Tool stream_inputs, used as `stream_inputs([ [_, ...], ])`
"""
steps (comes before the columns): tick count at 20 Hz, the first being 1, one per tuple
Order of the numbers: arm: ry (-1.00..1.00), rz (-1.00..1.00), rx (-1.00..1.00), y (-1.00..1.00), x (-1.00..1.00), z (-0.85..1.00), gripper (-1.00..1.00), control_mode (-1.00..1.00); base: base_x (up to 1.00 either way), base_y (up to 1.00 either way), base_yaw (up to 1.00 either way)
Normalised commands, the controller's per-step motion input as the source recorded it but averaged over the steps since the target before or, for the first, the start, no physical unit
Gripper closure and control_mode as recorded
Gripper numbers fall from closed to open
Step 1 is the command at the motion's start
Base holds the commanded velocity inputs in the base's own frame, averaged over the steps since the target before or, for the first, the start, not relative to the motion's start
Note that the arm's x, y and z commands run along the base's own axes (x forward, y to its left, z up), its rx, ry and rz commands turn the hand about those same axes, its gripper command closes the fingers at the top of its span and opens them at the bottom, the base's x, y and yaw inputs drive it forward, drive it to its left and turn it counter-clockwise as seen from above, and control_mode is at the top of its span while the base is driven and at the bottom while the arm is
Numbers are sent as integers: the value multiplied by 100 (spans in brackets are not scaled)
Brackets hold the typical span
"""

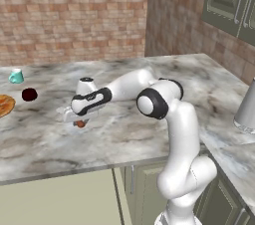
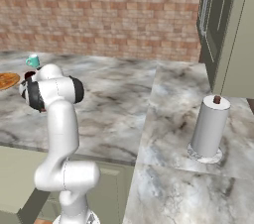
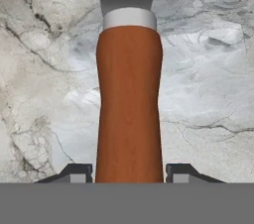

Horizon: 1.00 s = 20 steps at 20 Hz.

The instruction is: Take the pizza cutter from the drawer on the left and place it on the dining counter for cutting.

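On the far left of the big grey-white marble dining counter with brown veins point(image 1: 149, 134) sits a small teal cup point(image 1: 16, 75). Below it lies part of a round orange pizza point(image 1: 5, 104). Just to the right is a dark red round ball point(image 1: 29, 94). Next comes the robot's two-finger gripper point(image 1: 79, 121), low over the marble. It is closed on the little pizza cutter with the reddish-brown handle and silvery head point(image 3: 129, 104). The handle stands between the two dark finger tips point(image 3: 77, 172), right above the counter. On the far right stands a tall grey paper towel roll point(image 2: 210, 129).
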Motion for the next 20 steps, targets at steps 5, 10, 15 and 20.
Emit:
stream_inputs([
  [5,0,0,0,0,0,-26,100,-100,0,0,0],
  [10,0,0,0,0,0,0,100,-100,0,0,0],
  [15,0,0,0,0,0,0,100,-100,0,0,0],
  [20,0,0,0,0,0,0,-100,-100,0,0,0],
])
